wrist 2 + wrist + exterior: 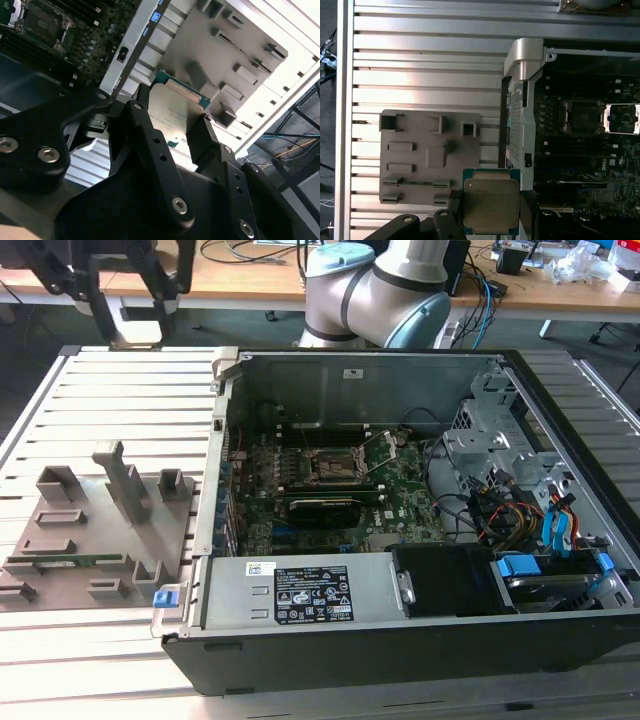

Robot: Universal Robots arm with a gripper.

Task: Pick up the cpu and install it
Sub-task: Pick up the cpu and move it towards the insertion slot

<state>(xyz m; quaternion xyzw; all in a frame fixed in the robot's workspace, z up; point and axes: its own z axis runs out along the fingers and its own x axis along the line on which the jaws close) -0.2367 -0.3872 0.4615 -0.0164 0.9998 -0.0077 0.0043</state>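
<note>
My gripper [491, 212] is shut on the cpu [491, 206], a flat square chip with a silver-grey top and a green edge. One black finger [454, 202] presses on each side of the chip. In the second wrist view the cpu [176, 107] sits tilted between the fingers [142, 122] of the gripper [172, 127]. It hangs above the slatted table, near the grey tray [430, 150] and just outside the computer case. The motherboard socket [581, 116] lies inside the case with its metal frame [621, 119] flipped open. In the exterior view the gripper [135, 320] is at the upper left and the socket [330, 468] is mid-board.
The open computer case [400, 640] lies on the slatted table [120, 390], its raised side wall [520, 115] standing between the tray [90, 530] and the motherboard. Drive cages and cables [520, 490] fill the case on the exterior view's right. The arm's base [375, 290] stands behind the case.
</note>
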